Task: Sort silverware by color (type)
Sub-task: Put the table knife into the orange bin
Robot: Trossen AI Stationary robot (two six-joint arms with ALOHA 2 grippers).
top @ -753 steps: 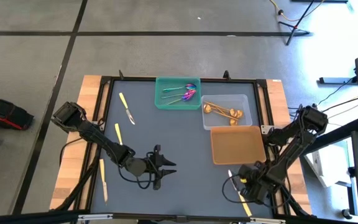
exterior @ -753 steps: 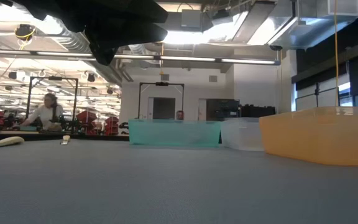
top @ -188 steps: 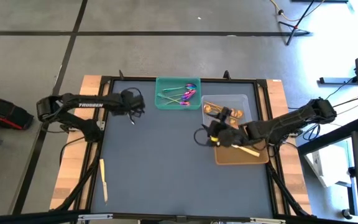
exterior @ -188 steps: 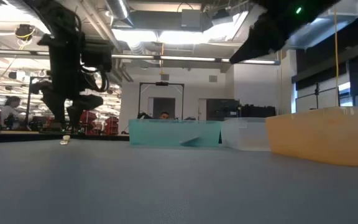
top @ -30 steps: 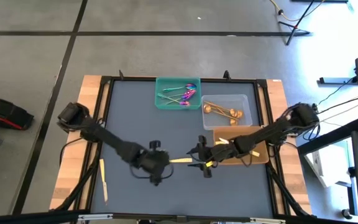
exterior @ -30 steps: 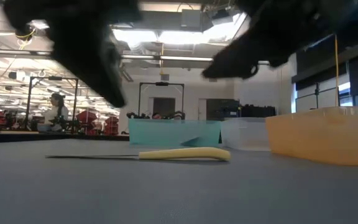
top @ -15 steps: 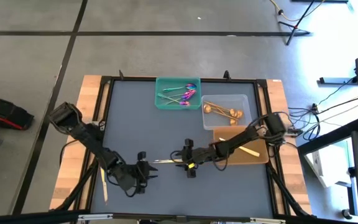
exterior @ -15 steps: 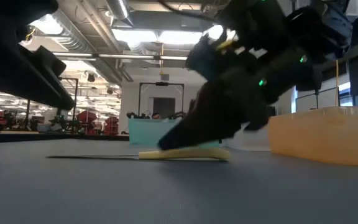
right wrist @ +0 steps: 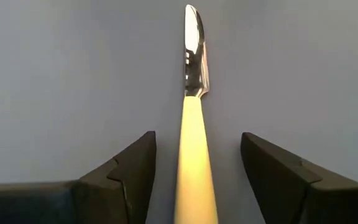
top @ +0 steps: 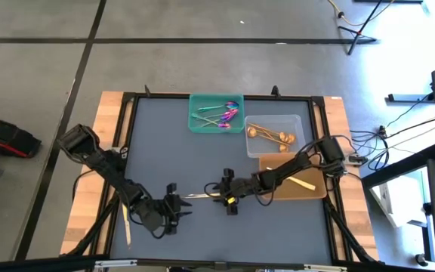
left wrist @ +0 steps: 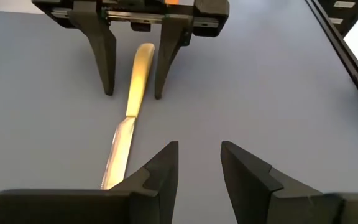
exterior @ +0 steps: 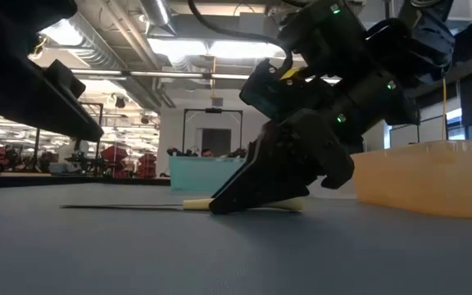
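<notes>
Low view: pale yellow knife (exterior: 244, 202) flat on grey table (exterior: 220, 254), handle end hidden behind right gripper (exterior: 220, 205); thin blade running out to one side, hard to make out. Left arm only a dark blurred mass at picture edge, gripper cut off.

High view: knife (top: 202, 196) small, near table's middle, between both grippers. Right arm reaching low across from orange tray (top: 316, 189), right gripper (top: 227, 198) down at handle end. Left gripper (top: 178, 205) near blade tip, apart from it. Second knife (top: 125, 221) partly hidden beside left arm at table edge.

Right wrist view: fingers (right wrist: 129, 165) spread wide, straddling yellow handle (right wrist: 192, 162), gaps visible both sides, nothing pinched.

Left wrist view: own fingers (left wrist: 160, 165) parted, empty, beside blade.
</notes>
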